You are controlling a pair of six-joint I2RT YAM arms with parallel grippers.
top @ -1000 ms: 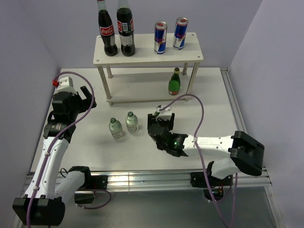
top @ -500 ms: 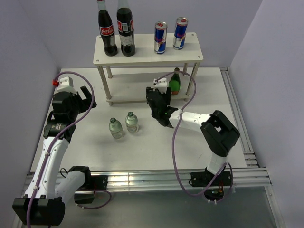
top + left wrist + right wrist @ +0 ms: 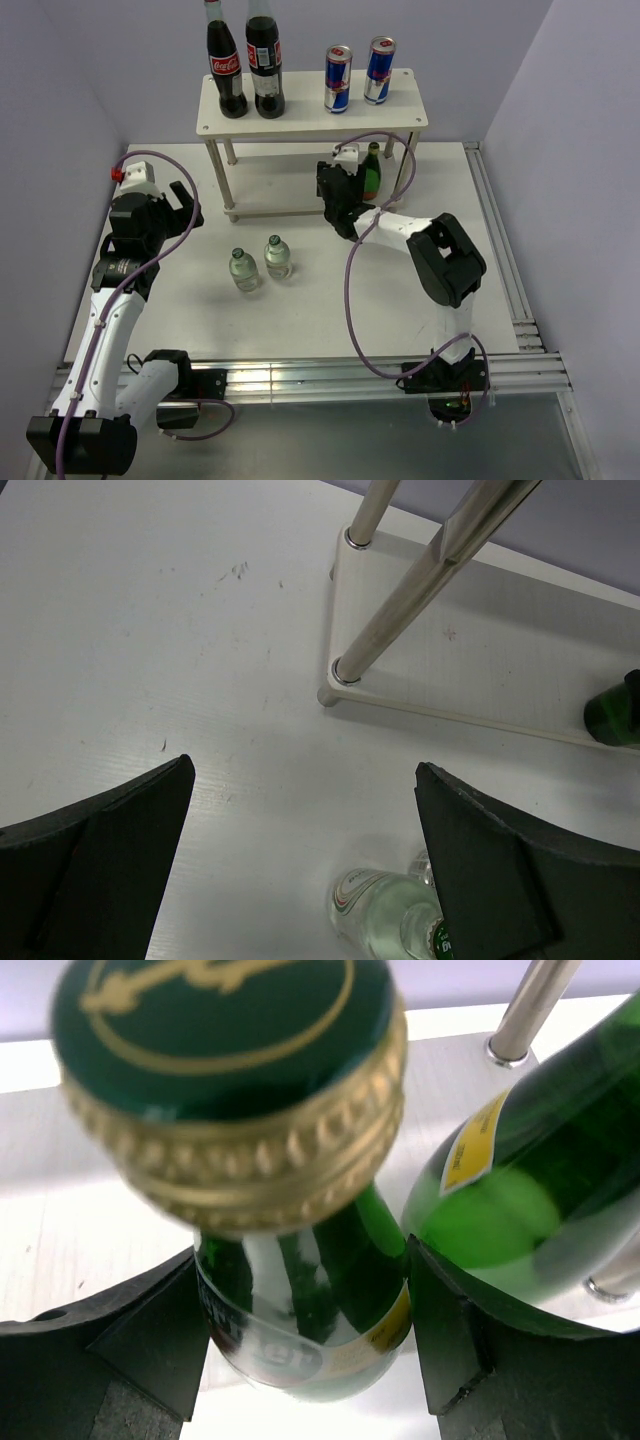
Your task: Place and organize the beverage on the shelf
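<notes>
Right claw (image 3: 302, 1310) grips green bottle (image 3: 300, 1250); second green bottle (image 3: 540, 1160) cut off | left claw (image 3: 305, 810) agape

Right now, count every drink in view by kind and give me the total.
cola bottle: 2
can: 2
green bottle: 2
clear bottle: 2
Total: 8
</notes>
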